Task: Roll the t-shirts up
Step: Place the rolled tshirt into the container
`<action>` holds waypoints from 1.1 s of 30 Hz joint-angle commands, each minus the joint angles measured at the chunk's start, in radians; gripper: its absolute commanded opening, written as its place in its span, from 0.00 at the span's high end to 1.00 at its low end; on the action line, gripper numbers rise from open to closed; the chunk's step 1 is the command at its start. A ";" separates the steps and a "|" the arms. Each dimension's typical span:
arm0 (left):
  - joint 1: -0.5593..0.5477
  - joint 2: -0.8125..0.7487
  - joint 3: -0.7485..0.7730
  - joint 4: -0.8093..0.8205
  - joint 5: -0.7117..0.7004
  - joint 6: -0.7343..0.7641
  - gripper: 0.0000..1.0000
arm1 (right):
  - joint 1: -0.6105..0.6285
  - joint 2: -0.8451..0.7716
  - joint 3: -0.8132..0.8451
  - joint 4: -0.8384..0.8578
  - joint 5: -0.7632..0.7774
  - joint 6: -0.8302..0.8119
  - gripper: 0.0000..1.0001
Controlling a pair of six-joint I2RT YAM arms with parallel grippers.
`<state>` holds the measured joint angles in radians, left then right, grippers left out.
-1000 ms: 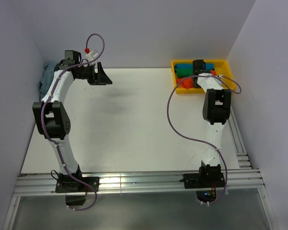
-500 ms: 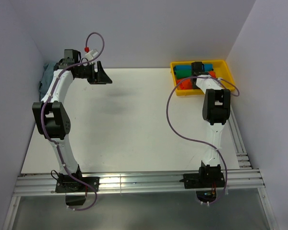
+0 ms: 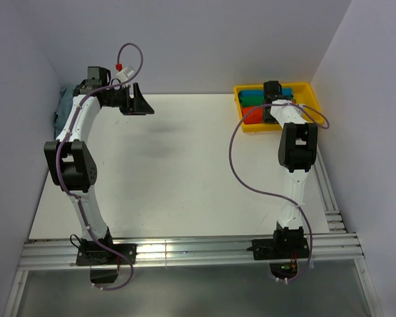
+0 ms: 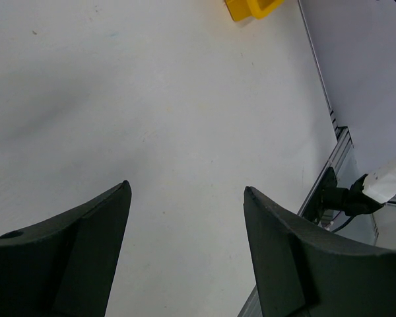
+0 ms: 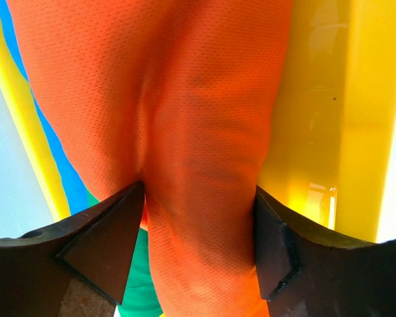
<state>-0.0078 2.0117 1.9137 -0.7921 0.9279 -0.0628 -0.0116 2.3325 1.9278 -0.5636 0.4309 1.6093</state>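
Observation:
My right gripper (image 5: 198, 191) is opening around a rolled orange-red t-shirt (image 5: 185, 119), with both fingers at its sides inside the yellow tray (image 5: 317, 99). A green shirt (image 5: 135, 290) and a blue shirt (image 5: 59, 165) lie beside it. In the top view the right gripper (image 3: 272, 94) is over the tray (image 3: 277, 127), where the orange-red roll (image 3: 254, 116), a green roll (image 3: 252, 101) and a blue roll (image 3: 288, 90) show. My left gripper (image 3: 137, 104) is open and empty above the far left of the table; it also shows in the left wrist view (image 4: 187, 188).
A dusty grey-blue shirt (image 3: 65, 105) lies bunched at the far left edge behind the left arm. A metal rail (image 3: 330, 191) runs along the table's right side. Walls close in on the left, back and right. The tray's corner (image 4: 251, 6) shows in the left wrist view.
My right gripper has shifted slightly toward the back wall over the tray, with the orange-red roll in it. The left arm has not moved.

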 commanded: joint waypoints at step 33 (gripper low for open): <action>0.005 0.062 0.142 -0.079 0.031 0.031 0.24 | -0.062 -0.182 0.048 -0.137 -0.149 -0.097 0.00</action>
<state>-0.0078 2.0769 2.0109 -0.8604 0.9413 -0.0597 -0.0601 2.2532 1.9450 -0.6838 0.2905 1.5379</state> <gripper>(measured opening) 0.754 0.996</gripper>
